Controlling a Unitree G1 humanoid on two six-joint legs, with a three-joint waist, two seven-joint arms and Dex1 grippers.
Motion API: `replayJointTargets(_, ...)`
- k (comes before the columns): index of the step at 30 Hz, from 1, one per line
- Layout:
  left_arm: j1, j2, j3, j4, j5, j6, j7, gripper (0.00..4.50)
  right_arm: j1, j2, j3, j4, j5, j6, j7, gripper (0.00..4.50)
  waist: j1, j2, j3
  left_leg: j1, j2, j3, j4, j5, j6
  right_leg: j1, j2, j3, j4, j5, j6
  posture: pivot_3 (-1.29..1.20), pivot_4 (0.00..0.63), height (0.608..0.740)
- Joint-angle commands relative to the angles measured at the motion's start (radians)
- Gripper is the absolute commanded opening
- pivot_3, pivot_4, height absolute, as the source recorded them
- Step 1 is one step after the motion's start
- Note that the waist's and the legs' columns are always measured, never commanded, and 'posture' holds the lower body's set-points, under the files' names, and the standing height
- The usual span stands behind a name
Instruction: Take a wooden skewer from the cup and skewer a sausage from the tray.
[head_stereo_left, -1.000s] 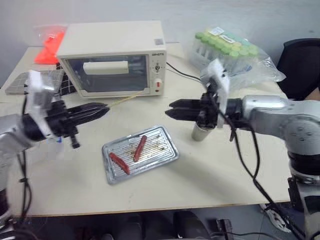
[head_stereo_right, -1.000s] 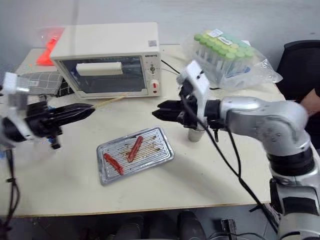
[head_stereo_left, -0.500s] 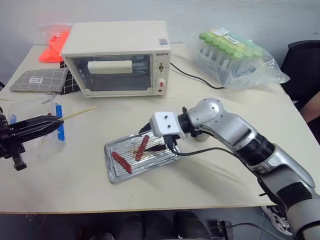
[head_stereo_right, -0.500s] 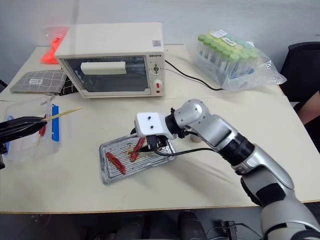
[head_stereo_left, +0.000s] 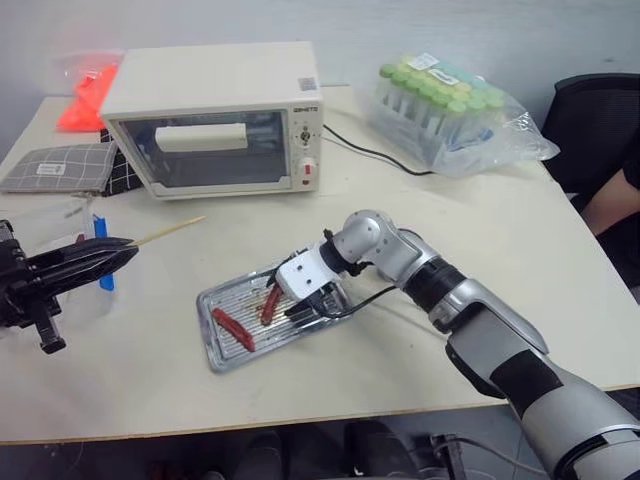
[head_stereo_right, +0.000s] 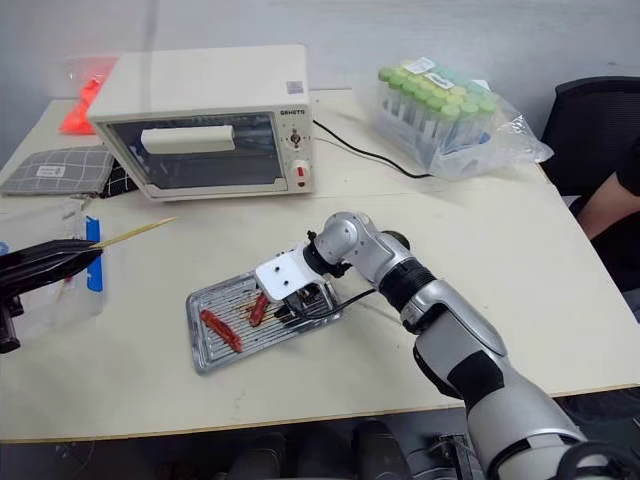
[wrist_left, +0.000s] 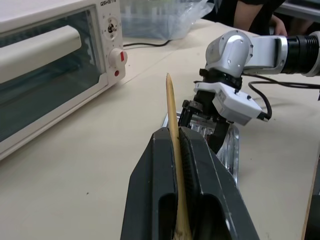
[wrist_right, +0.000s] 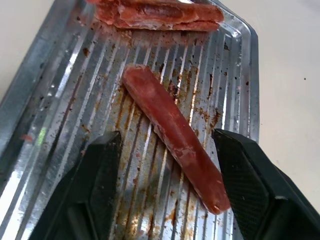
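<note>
Head pair overhead; wrists close – tray (wrist_right: 240, 75) shared

tray (wrist_right: 240, 75): shiny ridged metal | wooden skewer (wrist_left: 172, 125): matt wood | sausage (wrist_right: 175, 135): dull, rough

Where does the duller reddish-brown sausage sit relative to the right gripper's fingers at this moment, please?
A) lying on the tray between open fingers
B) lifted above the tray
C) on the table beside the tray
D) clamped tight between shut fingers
A: in the right wrist view the sausage lies on the ridged tray, with the right gripper open around it.
</note>
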Motion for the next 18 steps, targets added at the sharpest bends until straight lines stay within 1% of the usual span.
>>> replayJointTargets(1,-0.012,0.012,0.009,-0.012,-0.027,-0.008,0.017,0.00,-0.012,0.039,-0.025,0.046,-0.038,-0.021,-0.010,3.01,-0.006,0.000,0.000,0.000,0.000,0.000,0.000,0.000,0.000,0.000,0.000,0.000,0.001,0.000,0.000,0.00,0.150,0.740)
replayJointTargets(7,-0.034,0.024,-0.007,0.007,-0.035,-0.013,0.031,0.00,-0.016,0.079,-0.054,0.088,-0.059,0.029,0.014,3.01,-0.017,0.000,0.000,0.001,0.000,-0.001,0.000,0.000,-0.001,0.000,0.000,0.000,0.003,0.000,0.000,0.00,0.150,0.740)
replayJointTargets(10,-0.047,0.025,-0.021,0.012,-0.034,-0.017,0.038,0.00,-0.015,0.094,-0.060,0.102,-0.062,0.100,0.059,3.01,-0.018,0.000,0.000,0.001,0.000,-0.001,0.000,0.000,-0.001,0.000,0.000,0.000,0.003,0.000,0.000,0.00,0.150,0.740)
replayJointTargets(13,-0.059,0.023,-0.034,0.015,-0.030,-0.024,0.045,0.00,-0.018,0.111,-0.075,0.114,-0.057,0.188,0.091,2.49,-0.018,0.000,0.000,0.001,0.000,-0.001,0.000,0.000,-0.001,0.000,0.000,0.000,0.004,0.000,0.000,0.00,0.150,0.740)
replayJointTargets(15,-0.063,0.021,-0.039,0.018,-0.026,-0.029,0.046,0.00,-0.019,0.118,-0.091,0.111,-0.050,0.234,0.105,1.93,-0.019,0.000,0.000,0.002,0.000,-0.001,0.000,0.000,-0.001,0.001,0.000,0.000,0.004,0.000,0.000,0.00,0.150,0.740)
replayJointTargets(16,-0.067,0.021,-0.042,0.020,-0.025,-0.031,0.048,0.00,-0.017,0.119,-0.097,0.105,-0.049,0.250,0.117,1.75,-0.019,0.000,0.000,0.002,0.000,-0.001,0.000,0.000,-0.001,0.001,0.000,0.000,0.004,0.000,0.000,0.00,0.150,0.740)
replayJointTargets(18,-0.073,0.020,-0.047,0.023,-0.023,-0.033,0.051,0.00,-0.010,0.115,-0.102,0.090,-0.053,0.268,0.135,1.24,-0.019,0.000,0.000,0.002,0.000,-0.001,0.000,0.001,-0.001,0.001,0.000,0.000,0.004,0.000,0.000,0.00,0.150,0.740)
